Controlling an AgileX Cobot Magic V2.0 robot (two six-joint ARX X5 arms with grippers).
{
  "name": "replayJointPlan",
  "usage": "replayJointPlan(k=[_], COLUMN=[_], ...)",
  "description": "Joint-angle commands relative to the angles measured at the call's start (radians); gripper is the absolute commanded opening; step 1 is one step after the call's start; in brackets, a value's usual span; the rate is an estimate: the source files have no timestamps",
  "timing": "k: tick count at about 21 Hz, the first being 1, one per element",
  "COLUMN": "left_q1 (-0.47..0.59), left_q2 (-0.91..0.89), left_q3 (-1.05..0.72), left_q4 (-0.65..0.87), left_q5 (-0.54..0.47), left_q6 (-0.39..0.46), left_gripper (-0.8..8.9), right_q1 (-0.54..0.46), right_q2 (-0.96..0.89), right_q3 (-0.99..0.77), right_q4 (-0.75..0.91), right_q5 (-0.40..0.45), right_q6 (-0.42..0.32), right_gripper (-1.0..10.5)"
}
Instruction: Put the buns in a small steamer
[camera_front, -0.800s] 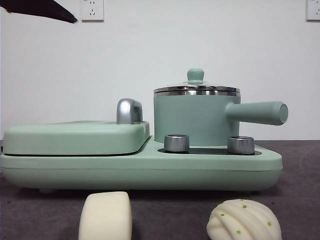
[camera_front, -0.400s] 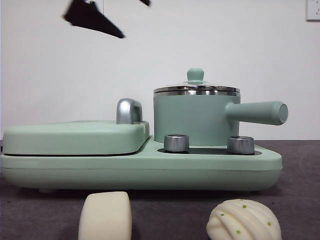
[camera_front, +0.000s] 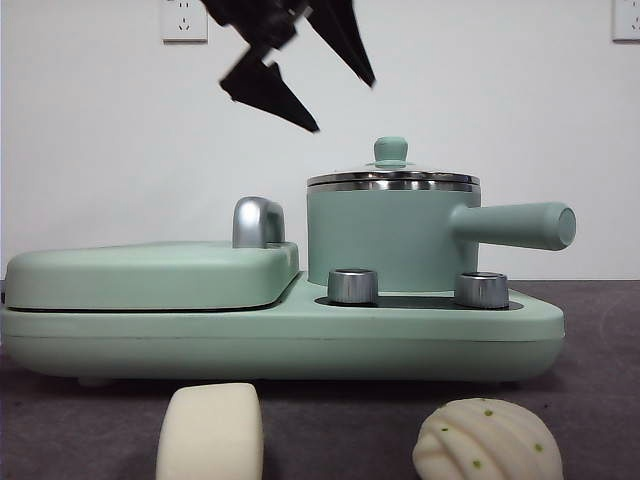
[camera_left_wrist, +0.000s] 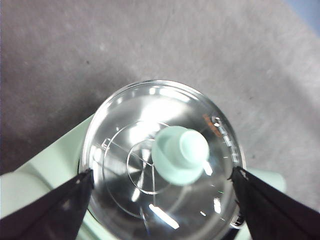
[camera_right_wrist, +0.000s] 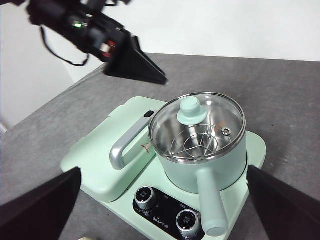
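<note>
The small steamer is a mint-green pot standing on the cooker base with its glass lid on. My left gripper hangs open above and just left of the lid's green knob. In the left wrist view its jaws stand wide on either side of the knob, touching nothing. The right wrist view shows this gripper above the cooker's far side. Two buns lie on the table in front of the cooker: a smooth cream block and a ridged shell-shaped one with green dots. My right gripper is open and empty, high up and well back from the steamer.
The flat mint-green griddle cover with its chrome handle fills the cooker's left half. Two steel knobs sit in front of the pot. The pot's long handle sticks out to the right.
My left gripper has come in from the top left corner, moving right and down to above the steamer's lid. The buns and the steamer have stayed put.
</note>
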Motion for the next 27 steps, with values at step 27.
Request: replayJointPlan(k=[27], left_q1=[-0.188], left_q2=[0.245], left_q3=[0.279], left_q4=[-0.172], left_q5=[-0.282], left_q6=[0.177], left_gripper=[2.07], right_q1=[0.003], right_q2=[0.005], right_q3=[0.014], right_q4=[0.008], right_q5=[-0.002], right_q6=[0.018], right_gripper=[5.3])
